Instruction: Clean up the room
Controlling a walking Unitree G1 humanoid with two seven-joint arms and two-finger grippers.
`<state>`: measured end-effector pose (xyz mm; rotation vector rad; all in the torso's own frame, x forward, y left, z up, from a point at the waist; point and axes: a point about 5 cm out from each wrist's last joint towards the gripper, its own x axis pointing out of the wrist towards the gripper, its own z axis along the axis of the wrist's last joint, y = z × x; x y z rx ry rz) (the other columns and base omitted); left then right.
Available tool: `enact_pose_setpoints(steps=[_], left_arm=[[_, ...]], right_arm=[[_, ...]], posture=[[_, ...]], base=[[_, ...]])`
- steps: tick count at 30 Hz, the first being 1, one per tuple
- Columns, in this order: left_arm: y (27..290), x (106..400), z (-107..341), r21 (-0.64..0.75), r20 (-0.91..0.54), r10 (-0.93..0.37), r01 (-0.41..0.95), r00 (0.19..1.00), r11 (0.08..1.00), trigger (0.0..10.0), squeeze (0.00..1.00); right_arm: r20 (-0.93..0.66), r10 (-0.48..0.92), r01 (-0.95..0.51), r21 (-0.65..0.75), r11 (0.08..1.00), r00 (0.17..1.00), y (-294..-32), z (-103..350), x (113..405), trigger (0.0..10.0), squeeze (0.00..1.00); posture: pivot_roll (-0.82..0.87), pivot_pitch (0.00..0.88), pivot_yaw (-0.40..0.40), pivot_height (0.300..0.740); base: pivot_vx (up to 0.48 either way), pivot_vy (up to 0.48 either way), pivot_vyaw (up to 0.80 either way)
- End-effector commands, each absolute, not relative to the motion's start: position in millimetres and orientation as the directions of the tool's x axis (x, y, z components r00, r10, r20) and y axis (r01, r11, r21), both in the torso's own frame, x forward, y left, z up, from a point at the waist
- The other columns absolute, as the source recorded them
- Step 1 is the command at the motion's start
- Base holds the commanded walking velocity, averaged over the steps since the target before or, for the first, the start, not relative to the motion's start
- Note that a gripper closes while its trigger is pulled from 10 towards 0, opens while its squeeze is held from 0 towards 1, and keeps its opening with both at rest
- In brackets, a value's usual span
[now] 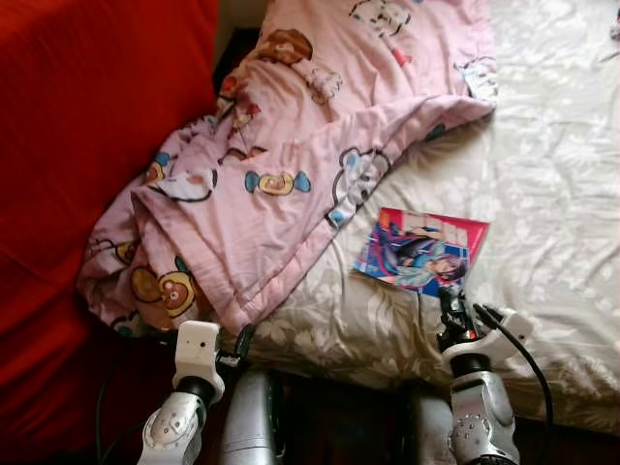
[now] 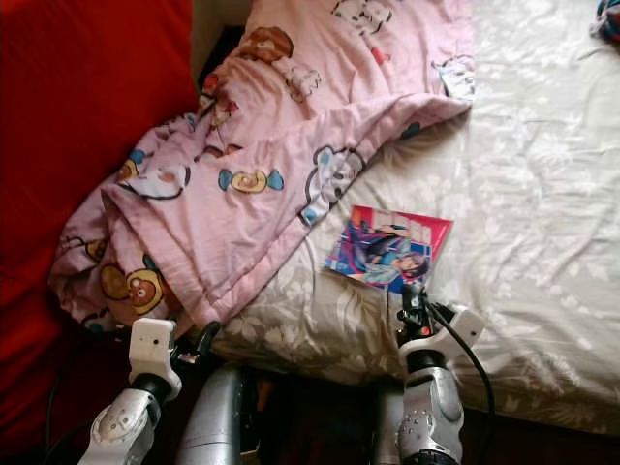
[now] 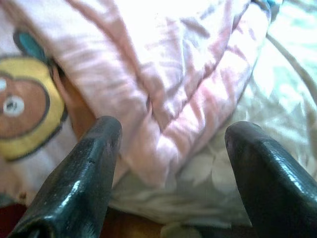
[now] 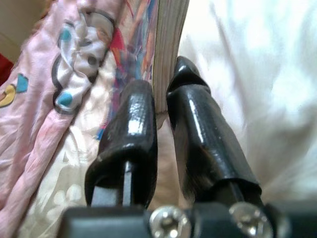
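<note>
A red surface [image 1: 87, 145] fills the left. The left tool [image 3: 168, 148] gapes wide just before the pink blanket's [image 1: 281, 165] folded corner at the bed [image 1: 552, 194] edge. Further right, the right tool [image 4: 161, 106] pinches the near edge of the colourful book [image 1: 423, 250] tilted on the bedsheet.

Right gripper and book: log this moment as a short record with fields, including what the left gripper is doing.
surface: bed with pale floral sheet
book: illustrated paperback, tilted on the sheet with its right side raised, beside the blanket
blanket: pink cartoon-print blanket, crumpled over the bed's left part
right gripper: at the book's near edge, jaws nearly closed on the page block
left gripper: jaws open, facing the blanket's near folded corner, not touching it
backdrop: red fabric left of the bed
</note>
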<state>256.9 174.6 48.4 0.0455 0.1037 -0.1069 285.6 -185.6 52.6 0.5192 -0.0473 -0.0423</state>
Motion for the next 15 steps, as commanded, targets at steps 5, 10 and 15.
enact_pose_setpoints(steps=[5,10,15], left_arm=[[179,257,38,0.013,-0.125,-0.054,0.056,0.991,0.998,10.0,0.0],[177,262,35,-0.017,-0.117,-0.037,0.035,0.992,0.999,10.0,0.0],[174,267,32,-0.038,-0.111,-0.025,0.021,0.993,0.999,10.0,0.0]], right_arm=[[0.095,-0.041,0.011,0.295,0.955,0.995,-187,74,285,10.0,0.0],[0.088,-0.052,0.033,0.206,0.978,0.995,-188,80,289,10.0,0.0],[0.08,-0.054,0.038,0.189,0.981,0.995,-188,84,292,10.0,0.0]], posture=[[-0.06,0.075,0.054,0.606],[-0.07,0.043,0.042,0.611],[-0.08,0.021,0.03,0.645]], base=[[0.0,0.0,0.0],[0.0,0.0,0.0],[0.0,0.0,0.0]])
